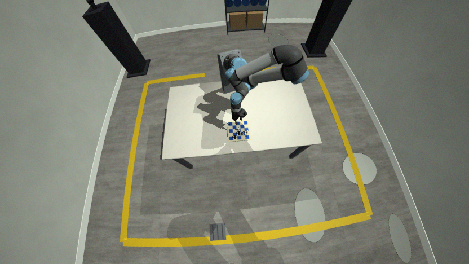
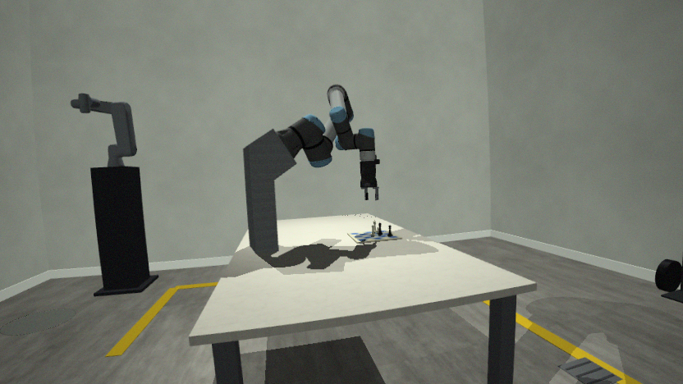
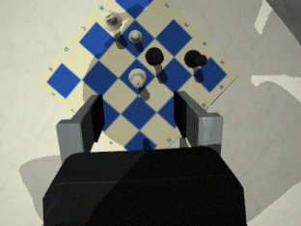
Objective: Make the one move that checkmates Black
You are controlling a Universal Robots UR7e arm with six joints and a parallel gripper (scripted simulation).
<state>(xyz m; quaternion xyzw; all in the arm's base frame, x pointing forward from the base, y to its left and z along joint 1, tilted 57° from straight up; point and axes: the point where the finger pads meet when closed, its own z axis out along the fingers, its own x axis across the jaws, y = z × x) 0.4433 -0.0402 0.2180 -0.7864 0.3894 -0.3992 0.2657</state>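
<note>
A small blue-and-cream chessboard (image 3: pixel 137 66) lies on the white table; it also shows in the top view (image 1: pixel 238 130) and the exterior view (image 2: pixel 373 235). In the wrist view three white pieces stand on it: one near the far left (image 3: pixel 114 20), one beside it (image 3: pixel 135 38) and one nearer the middle (image 3: pixel 137 78). Two black pieces stand to the right, one (image 3: pixel 153 57) and another (image 3: pixel 192 59). My gripper (image 3: pixel 138 107) (image 2: pixel 369 194) is open and empty. It hangs well above the board's near side.
The arm's grey pedestal (image 2: pixel 261 200) stands at the table's back edge. A second arm on a black pillar (image 2: pixel 116 219) stands off to the left. Yellow floor tape (image 1: pixel 132 157) rings the table. A shelf with boxes (image 1: pixel 246 16) is at the far wall.
</note>
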